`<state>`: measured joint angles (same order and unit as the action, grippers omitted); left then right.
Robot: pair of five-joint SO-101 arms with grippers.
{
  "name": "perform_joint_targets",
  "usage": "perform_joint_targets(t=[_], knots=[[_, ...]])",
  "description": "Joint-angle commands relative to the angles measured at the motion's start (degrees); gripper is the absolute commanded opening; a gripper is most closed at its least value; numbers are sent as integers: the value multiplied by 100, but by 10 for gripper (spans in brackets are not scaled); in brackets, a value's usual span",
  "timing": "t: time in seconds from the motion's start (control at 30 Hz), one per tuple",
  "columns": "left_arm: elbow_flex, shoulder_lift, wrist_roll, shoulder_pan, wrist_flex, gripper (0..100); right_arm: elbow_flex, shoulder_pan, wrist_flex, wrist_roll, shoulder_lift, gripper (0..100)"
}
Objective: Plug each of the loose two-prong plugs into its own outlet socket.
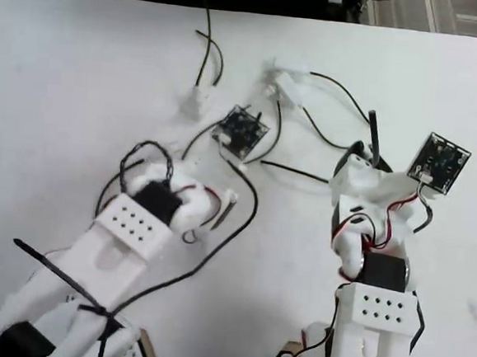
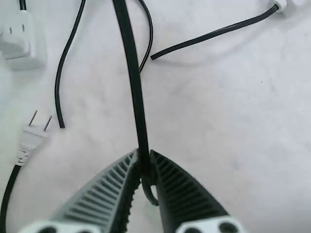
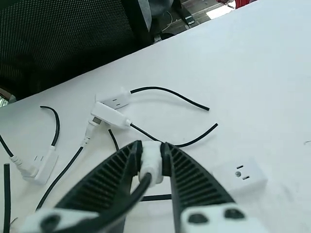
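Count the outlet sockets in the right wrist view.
3 showing slots: a cabled socket beyond the right gripper, a socket block close beside it, another cabled socket at the left. A white piece on another cable may be a fourth; cannot tell.

Bright, even light floods the matte white tabletop [image 1: 81, 75], and it is close to washing out at the upper left of the high view. Shadows are faint and soft-edged: just a pale grey smudge beside the thin black cord [image 2: 127, 48]. No hard glare spots.
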<state>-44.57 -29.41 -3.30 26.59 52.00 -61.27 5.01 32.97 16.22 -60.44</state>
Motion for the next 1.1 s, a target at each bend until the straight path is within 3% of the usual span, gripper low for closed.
perform_joint_targets(t=[0.0, 0.1, 0.17, 0.3, 0.4, 0.6, 0.7, 0.9, 1.07], knots=[[-352, -840, 70, -374, 9, 146, 149, -40, -127, 9, 13, 19], [-501, -1376, 70, -954, 527, 331, 149, -40, -127, 9, 13, 19], [-598, -1736, -26, -1490, 730, 396, 149, -40, -127, 9, 13, 19], [-712, -2281, -1222, -2167, 1037, 378, 141, -48, -127, 9, 13, 19], [-712, -2448, -1468, -2220, 1327, 367, 141, -48, -127, 9, 13, 19], [-721, -1982, -1442, -1314, 1820, 365, 132, -48, -127, 9, 22, 19], [-686, -1305, -1002, -681, 1767, 365, 132, -48, -127, 9, 22, 19], [-668, 312, -404, 312, 1002, 365, 123, -48, -127, 0, 22, 19], [-659, 1174, -185, 426, 264, 365, 123, -48, -127, 0, 22, 19]])
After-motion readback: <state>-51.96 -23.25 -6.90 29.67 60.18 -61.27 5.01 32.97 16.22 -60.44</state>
